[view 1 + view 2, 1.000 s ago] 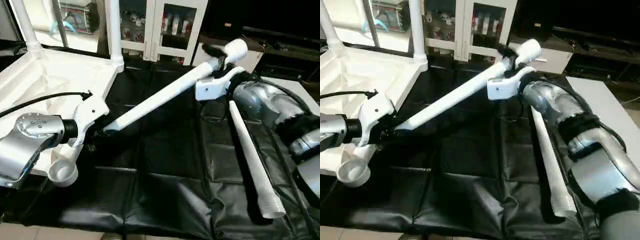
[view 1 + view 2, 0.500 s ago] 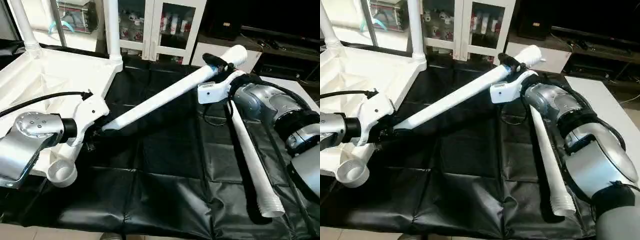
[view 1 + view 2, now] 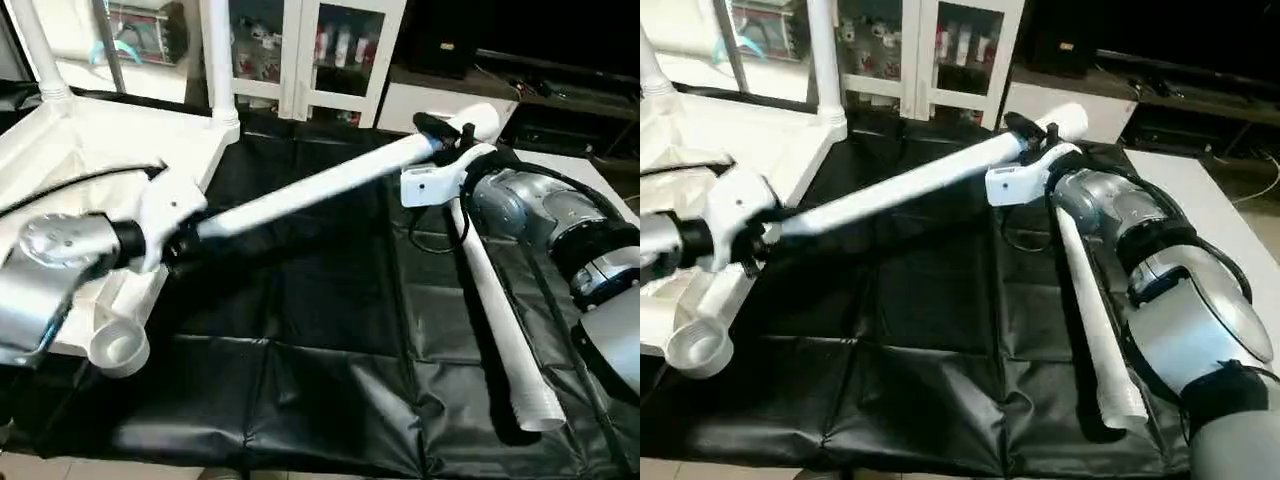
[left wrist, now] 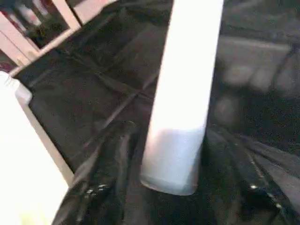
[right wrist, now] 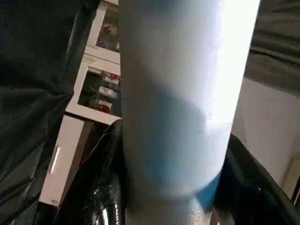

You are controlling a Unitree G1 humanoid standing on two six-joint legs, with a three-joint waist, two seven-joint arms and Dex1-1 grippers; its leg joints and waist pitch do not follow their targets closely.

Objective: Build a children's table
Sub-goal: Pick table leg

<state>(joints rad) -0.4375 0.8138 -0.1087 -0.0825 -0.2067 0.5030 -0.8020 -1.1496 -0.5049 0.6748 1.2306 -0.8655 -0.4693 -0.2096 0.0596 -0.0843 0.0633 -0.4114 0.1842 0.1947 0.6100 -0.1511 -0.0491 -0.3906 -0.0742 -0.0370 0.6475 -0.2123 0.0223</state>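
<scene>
From the left eye view, a long tapered white leg [image 3: 320,185] is spanning the black mat [image 3: 330,330] between both arms. The right gripper [image 3: 440,130] is clamping its wide end, while the left gripper [image 3: 183,240] is standing at its narrow end. The white tabletop [image 3: 90,150] is lying upside down at the left, with 2 legs [image 3: 215,55] standing upright in its far sockets and an empty round socket [image 3: 118,345] at the near corner. A 4th leg [image 3: 500,320] is lying loose on the mat beside the right forearm.

From the right eye view, the right gripper's black fingers [image 3: 1025,130] are pressing against the held leg [image 3: 910,190].

In the left wrist view, the leg's narrow end [image 4: 180,117] is sitting between the dark fingers [image 4: 110,168]; whether they are pinching it I cannot tell.

In the right wrist view, the leg's thick end [image 5: 178,108] is sitting tightly between the 2 fingers [image 5: 105,187].
</scene>
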